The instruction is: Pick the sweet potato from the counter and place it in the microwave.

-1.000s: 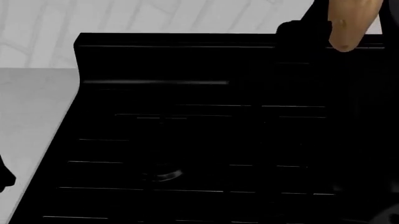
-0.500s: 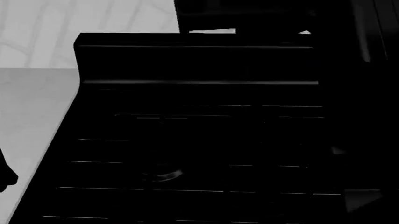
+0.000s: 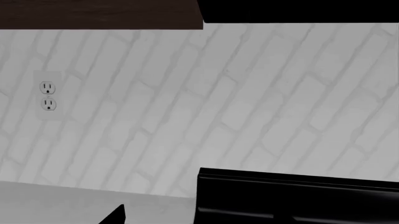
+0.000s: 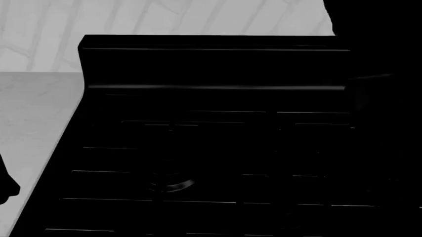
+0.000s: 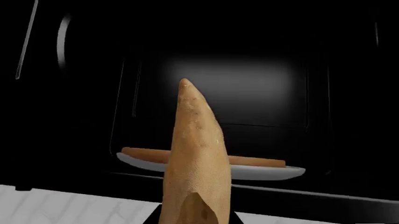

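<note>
Right gripper point(image 5: 193, 217) pinches the sweet potato point(image 5: 193, 158) by its thick end, long axis aimed straight ahead, tapered tip pointing into the open microwave point(image 5: 224, 84). Inside, a white plate point(image 5: 274, 171) carries an orange layer (its contents are unclear). Left gripper point(image 3: 115, 215) shows both dark fingertips, set wide apart.

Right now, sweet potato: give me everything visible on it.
Only the right wrist view shows the sweet potato. It is an oblong tan-orange tuber with faint speckles and a matte skin, tapering to a point that aims toward the open microwave cavity. Its blunt near end runs out of frame at the camera, apparently held by the right gripper, whose dark fingertips show at the bottom edge. It sits in front of a white plate inside the cavity, not yet on it.
</note>
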You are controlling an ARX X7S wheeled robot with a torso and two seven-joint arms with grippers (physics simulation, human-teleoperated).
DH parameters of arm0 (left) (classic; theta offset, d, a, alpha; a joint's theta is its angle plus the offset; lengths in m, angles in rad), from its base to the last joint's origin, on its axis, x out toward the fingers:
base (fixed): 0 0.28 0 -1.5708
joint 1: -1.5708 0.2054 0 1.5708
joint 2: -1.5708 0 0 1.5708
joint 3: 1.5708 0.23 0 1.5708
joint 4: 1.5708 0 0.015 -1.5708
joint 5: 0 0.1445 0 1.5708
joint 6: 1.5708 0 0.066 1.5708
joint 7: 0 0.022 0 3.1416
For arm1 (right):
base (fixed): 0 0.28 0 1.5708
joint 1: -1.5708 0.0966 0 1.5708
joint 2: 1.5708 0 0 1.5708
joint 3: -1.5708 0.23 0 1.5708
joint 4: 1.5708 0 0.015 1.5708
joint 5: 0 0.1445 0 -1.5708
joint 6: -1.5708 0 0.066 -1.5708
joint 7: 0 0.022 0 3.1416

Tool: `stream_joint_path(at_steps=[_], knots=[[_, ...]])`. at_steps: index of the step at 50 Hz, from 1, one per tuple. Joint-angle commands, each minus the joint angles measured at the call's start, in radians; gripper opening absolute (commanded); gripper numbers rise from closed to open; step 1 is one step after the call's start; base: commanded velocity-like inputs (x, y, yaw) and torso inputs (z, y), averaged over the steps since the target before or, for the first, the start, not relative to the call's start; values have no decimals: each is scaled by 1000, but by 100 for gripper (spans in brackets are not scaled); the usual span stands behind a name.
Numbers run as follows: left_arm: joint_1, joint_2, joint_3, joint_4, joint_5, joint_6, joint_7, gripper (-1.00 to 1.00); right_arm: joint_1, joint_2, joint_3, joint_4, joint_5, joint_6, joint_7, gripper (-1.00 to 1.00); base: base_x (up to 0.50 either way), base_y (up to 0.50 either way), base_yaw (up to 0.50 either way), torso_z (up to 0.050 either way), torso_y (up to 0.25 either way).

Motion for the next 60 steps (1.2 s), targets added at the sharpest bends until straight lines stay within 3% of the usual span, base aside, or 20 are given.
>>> stream_joint_path(at_steps=[1,18,28,33,40,50,60], knots=[[-8,2,7,-2,0,-1,-1,100,8,-88,135,147,-30,140,-65,-100,0,0,0,0,0],[14,-9,4,3,7,9,1,100,6,-167,214,367,-52,248,-168,-100,0,0,0,0,1],[33,-12,4,1,18,15,13,100,18,-256,335,548,-119,416,-237,-100,0,0,0,0,0],[39,-6,9,-4,27,16,23,100,20,-327,458,664,-208,561,-307,-100,0,0,0,0,2],[36,-14,6,-11,25,19,30,100,19,-389,472,815,-295,590,-412,-100,0,0,0,0,0],[28,-9,15,-15,29,16,31,100,23,-582,747,1085,-753,834,-683,-100,0,0,0,0,0],[17,-9,23,-7,45,7,31,100,24,-865,1248,1236,-1785,986,-1225,-100,0,0,0,1,0]])
